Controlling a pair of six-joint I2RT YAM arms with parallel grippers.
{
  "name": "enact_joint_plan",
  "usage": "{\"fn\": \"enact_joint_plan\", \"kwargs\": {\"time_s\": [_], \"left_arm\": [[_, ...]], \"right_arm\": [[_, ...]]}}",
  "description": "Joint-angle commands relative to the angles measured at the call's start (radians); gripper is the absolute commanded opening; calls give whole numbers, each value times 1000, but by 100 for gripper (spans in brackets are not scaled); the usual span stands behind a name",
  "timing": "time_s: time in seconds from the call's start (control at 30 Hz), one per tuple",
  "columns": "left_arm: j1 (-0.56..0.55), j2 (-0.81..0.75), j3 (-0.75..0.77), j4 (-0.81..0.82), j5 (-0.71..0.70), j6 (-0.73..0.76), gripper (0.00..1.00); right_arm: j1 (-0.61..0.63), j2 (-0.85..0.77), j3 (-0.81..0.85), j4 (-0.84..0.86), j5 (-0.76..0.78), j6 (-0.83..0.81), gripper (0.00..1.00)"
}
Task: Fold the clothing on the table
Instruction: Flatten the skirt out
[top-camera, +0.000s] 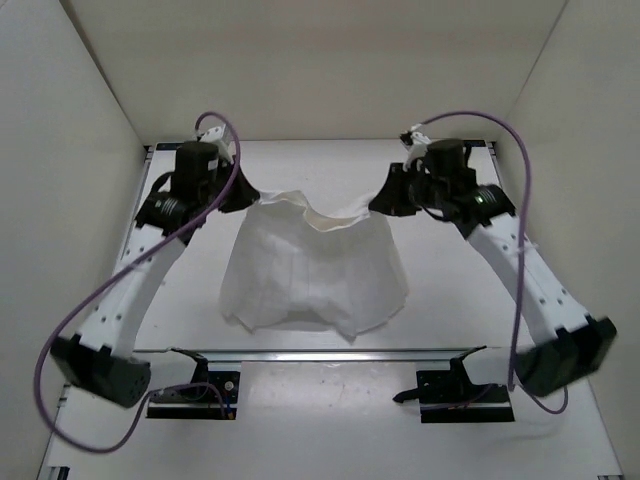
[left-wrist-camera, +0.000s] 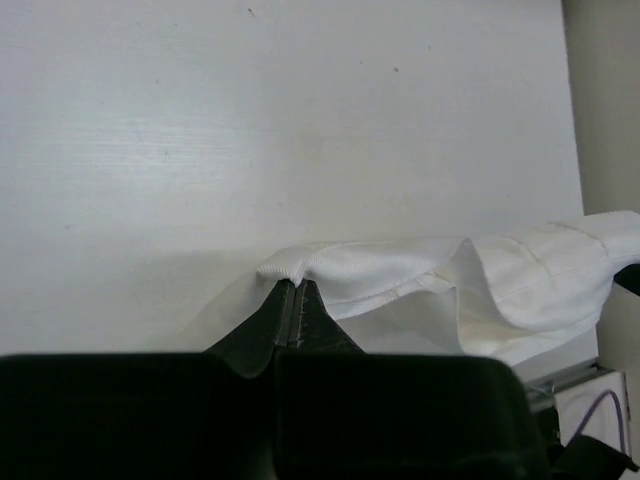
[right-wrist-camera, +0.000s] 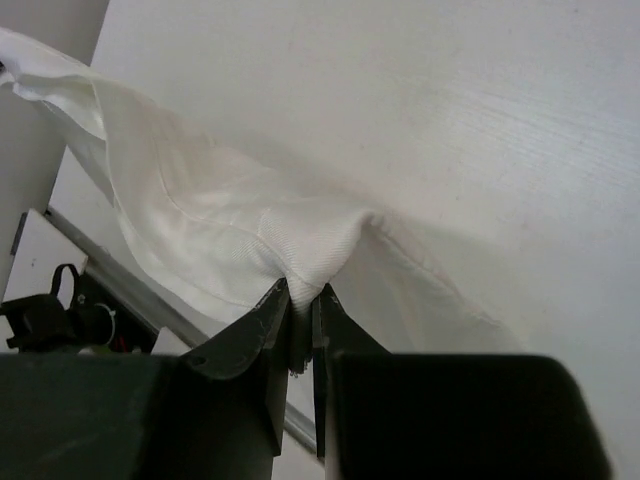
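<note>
Two robot arms reach forward from the near edge of the white surface (top-camera: 470, 300), elbows out and wrists angled inward. The left pincer (top-camera: 246, 196) is closed on the far left corner of the one piece of white clothing (top-camera: 315, 270). The right pincer (top-camera: 380, 205) is closed on its far right corner. The far edge sags between them, and the rest lies spread on the surface, nearer the arm bases.

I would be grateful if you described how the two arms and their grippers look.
The left arm and right arm match: long white links with black housings at base and wrist. A purple cable loops loosely beside each. The left gripper and right gripper have matte black fingers tapering to narrow wedge tips. I see no readable markings.
</note>
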Motion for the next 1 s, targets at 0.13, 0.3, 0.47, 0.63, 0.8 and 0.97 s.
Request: {"fn": "enact_joint_plan", "kwargs": {"time_s": [0.13,0.3,0.47,0.63,0.8,0.97], "left_arm": [[69,240,582,-132,6,86,0],[69,190,524,-72,-3,86,0],[49,55,-12,118,23,34,0],[-10,27,-505,284,43,-29,0],[-105,15,-722,331,63,-80,2],[-179,-105,-790,241,60,-110,0]], "right_arm": [[51,231,525,-31,120,-120,0],[-41,202,417,61,54,-100,0],[-113,136,16,199,-19,-21,0],[-127,79,-394,345,-18,71,0],[-52,47,-603,284,103,122,0],[32,-97,-677,125,180,185,0]]}}
